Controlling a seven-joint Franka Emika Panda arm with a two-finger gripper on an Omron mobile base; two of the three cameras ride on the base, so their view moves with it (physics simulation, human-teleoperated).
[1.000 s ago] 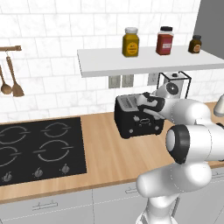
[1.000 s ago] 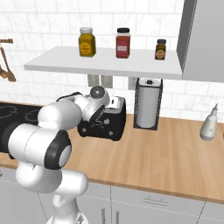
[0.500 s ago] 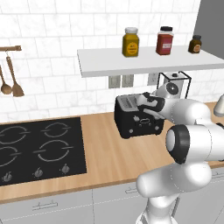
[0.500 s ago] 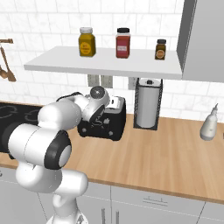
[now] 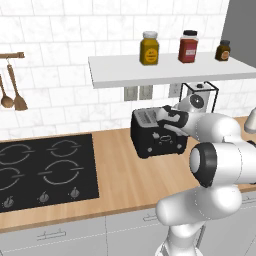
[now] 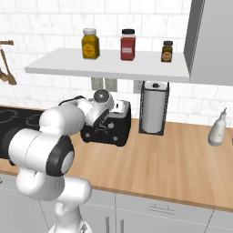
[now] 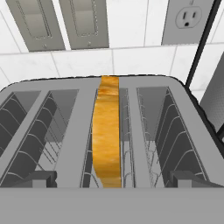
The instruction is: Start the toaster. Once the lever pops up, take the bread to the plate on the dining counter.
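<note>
The black toaster (image 5: 156,145) stands on the wood worktop under the shelf, also seen as a dark box (image 6: 117,134) from the right. In the hand view its grey slots (image 7: 52,127) lie just below me. The bread (image 7: 107,131) stands edge-on in a slot near the middle, showing a golden-tan crust. My gripper (image 7: 113,180) hovers right above the toaster top, open, one dark fingertip (image 7: 40,178) on each side of the slice and neither touching it. From the base, the hand (image 5: 167,120) sits over the toaster's top. The plate and dining counter are out of view.
A black hob (image 5: 40,170) lies left of the toaster. A paper-towel holder (image 6: 154,107) stands close on its right, and a soap bottle (image 6: 217,128) farther right. A white shelf (image 5: 165,70) with three jars hangs overhead. Wall sockets (image 7: 190,17) sit behind the toaster.
</note>
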